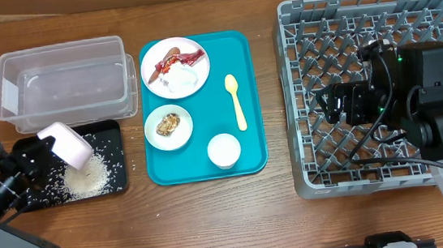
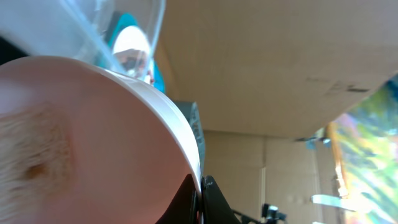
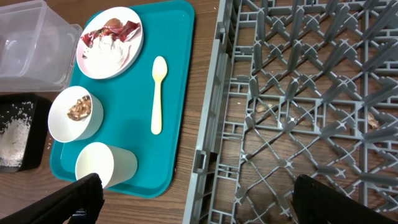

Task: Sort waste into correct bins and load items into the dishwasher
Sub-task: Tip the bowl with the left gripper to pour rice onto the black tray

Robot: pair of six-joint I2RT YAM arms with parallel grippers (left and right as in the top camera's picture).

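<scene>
LEFT ARM AT THE BINS: Nearest me, my left pincer [image 1: 46, 143] is gripping the tilted bowl [image 1: 69, 144] by its rim, mouth down over the black tray [image 1: 118, 162], where the rice [image 1: 87, 179] is lying in a heap and a scatter. Just beyond, on the teal tray [image 1: 245, 73], the cup [image 1: 224, 150], the other bowl [image 1: 168, 127] with the brown lump [image 1: 168, 123] inside, and the spoon [image 1: 235, 101] are waiting. Farther back, the plate [image 1: 174, 67] is carrying the red wrapper [image 1: 185, 58] and the crumpled napkin [image 1: 181, 78]. Behind the black tray, the clear tub [image 1: 59, 48] is sitting with nothing in it. Off to the right, my right pincer [image 1: 325, 104] is hanging over the dish rack [image 1: 374, 12], fingers spread wide and grasping nothing; no dish is showing there. I am judging the job barely begun: 1 kind of waste is binned, while lump, wrapper and napkin are waiting to be sorted and all 5 dishes, including the bowl in my grip, are waiting to be racked.
</scene>
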